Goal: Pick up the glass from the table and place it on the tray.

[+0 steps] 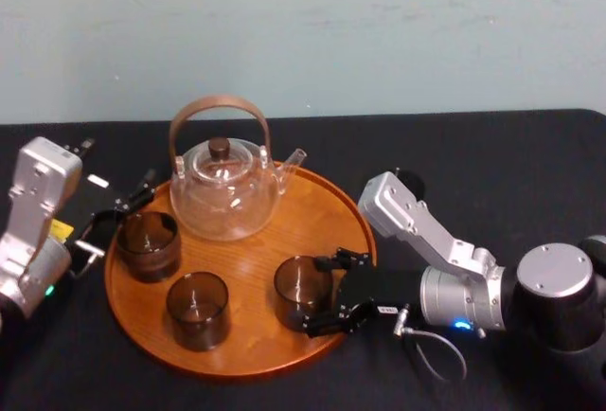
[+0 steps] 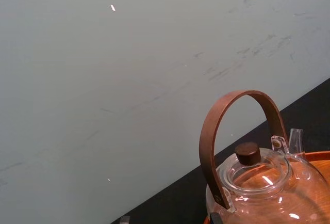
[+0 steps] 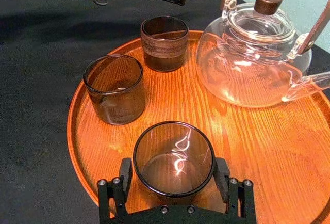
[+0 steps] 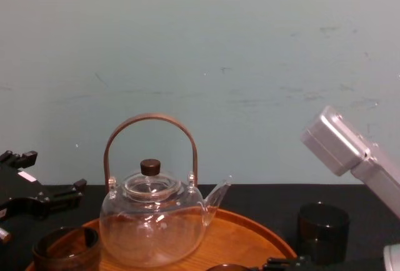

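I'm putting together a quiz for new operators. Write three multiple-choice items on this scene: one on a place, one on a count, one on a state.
1. Relative to the tray, where is the right gripper?
A. at its left rim
B. at its near right side, around a glass
C. over its far rim

2. How many glasses stand on the tray?
A. two
B. three
C. five

3. How is the teapot lid?
A. lying on the tray
B. tilted half off
C. seated on the pot

Answers:
1 B: the head view shows it around that glass, and the left gripper is the one at the left rim.
2 B: the right wrist view shows that glass plus two others.
3 C: its knob stands upright at the top centre.
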You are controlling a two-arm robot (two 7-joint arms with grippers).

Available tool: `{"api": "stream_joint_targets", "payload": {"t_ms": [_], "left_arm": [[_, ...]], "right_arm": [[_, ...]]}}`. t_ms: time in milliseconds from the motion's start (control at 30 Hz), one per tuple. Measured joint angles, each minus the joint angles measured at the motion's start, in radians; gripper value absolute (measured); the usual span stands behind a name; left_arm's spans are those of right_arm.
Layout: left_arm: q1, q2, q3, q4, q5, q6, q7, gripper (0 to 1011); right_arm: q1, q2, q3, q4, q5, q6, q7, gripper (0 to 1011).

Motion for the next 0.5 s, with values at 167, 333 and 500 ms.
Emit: {"api": "stream_joint_targets", "payload": {"t_ms": [167,333,500], "left_arm": [[0.0,0.0,0.0,0.0,0.0,0.0,0.0,1001],[0.0,0.0,0.0,0.0,0.0,0.0,0.0,1001],[0.0,0.0,0.0,0.0,0.0,0.0,0.0,1001]], "right_arm": [[0.0,0.0,0.0,0.0,0.001,0.0,0.001,1002],[0.001,0.0,0.0,0.0,0.002,-0.001,0.002,1002],[0.001,0.0,0.0,0.0,0.003,-0.001,0.002,1002]]}}
